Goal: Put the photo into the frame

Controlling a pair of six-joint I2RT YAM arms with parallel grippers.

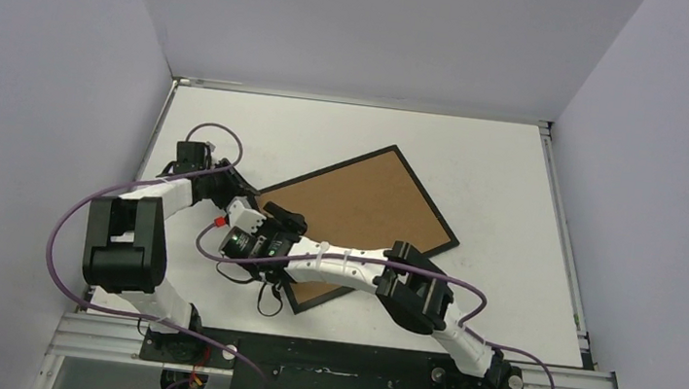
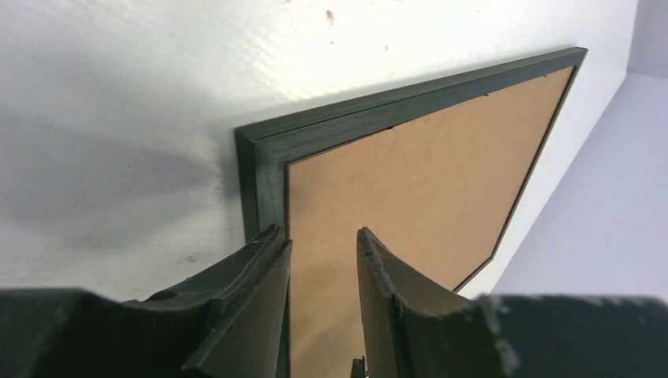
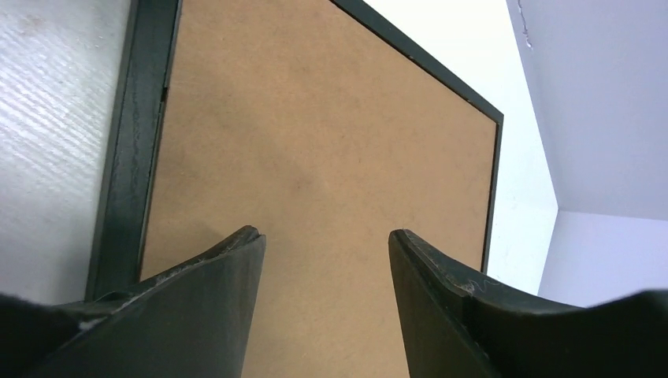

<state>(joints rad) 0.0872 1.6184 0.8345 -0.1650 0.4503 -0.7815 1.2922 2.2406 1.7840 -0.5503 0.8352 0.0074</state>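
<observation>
Frame (image 1: 427, 195): thin black rim, lying flat and back-up on the desk (image 1: 500, 173), turned diagonally (one corner points toward the far edge, the opposite one toward the near edge). It sits around the desk's middle, a little nearer the left edge than the right.
Backing (image 1: 359, 201): brown board filling the frame inside the rim, flat and bare.
Photo: cannot tell where it is (the backing covers the whole opening).
Left gripper (image 2: 319, 236): low over the frame's left corner. The jaws stand a narrow way apart with only backing showing between them. One finger (image 2: 260, 276) is at the rim's inner edge and the other is over the board. Whether they touch it I cannot tell.
Right gripper (image 3: 323, 233): over the backing just inside a short side of the rim, jaws spread wider than the left's, nothing between them.
Arms: both reach in over the frame's near-left part, wrists close together (top view).
</observation>
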